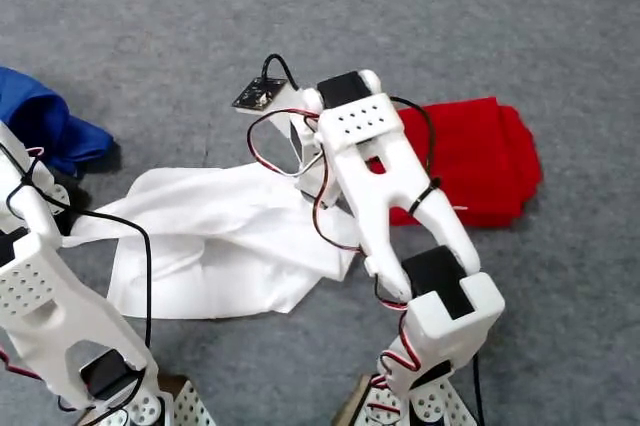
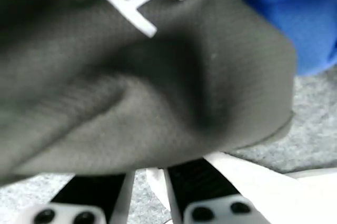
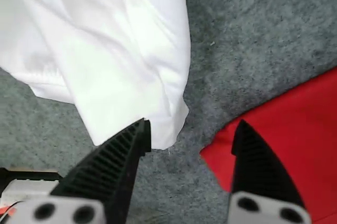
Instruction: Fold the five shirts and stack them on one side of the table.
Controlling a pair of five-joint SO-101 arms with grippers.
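High view: red shirt (image 1: 480, 161) looks folded; white shirt (image 1: 220, 236) lies unfolded; blue shirt (image 1: 40, 126) and dark shirt (image 2: 131, 77) are bunched, unstacked. Right gripper (image 3: 192, 126) jaws spread; left gripper (image 2: 152, 175) apparently pinching the white shirt.

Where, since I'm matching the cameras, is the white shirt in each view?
High view: white shirt spread left of centre, between the arms.
Left wrist view: likely its sleeve, a white strip beside the black cloth.
Right wrist view: its edge near the red shirt.
Shared landmark: the grey table cover.
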